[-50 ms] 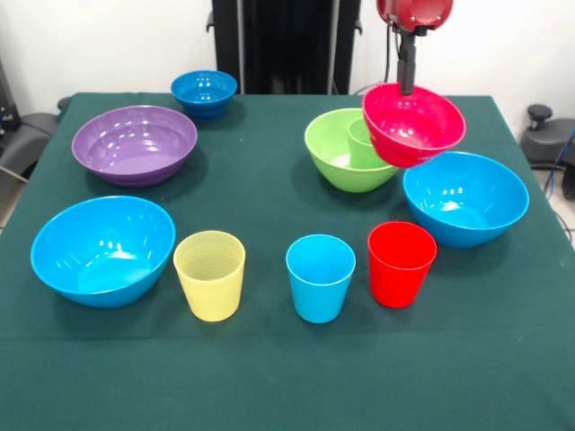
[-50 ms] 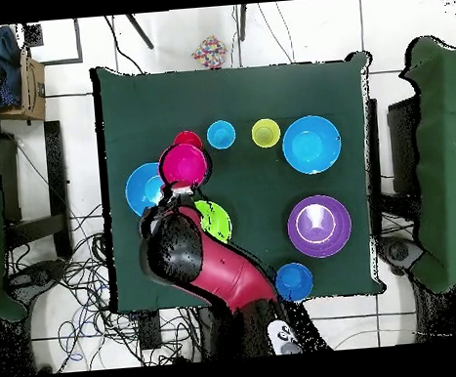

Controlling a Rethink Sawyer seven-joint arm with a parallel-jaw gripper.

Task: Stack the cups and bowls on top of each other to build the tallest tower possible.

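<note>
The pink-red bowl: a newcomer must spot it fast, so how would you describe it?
Look at the green table, then its right side, where the lime green bowl sits. The pink-red bowl hangs tilted in the air beside it, held by the gripper. It alone is off the table.

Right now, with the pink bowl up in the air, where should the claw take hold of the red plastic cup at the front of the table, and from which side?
Take the red plastic cup by its rim, from straight above, one finger inside and one outside. It stands upright, mouth open, with gaps to the light blue cup and the large blue bowl.
</note>
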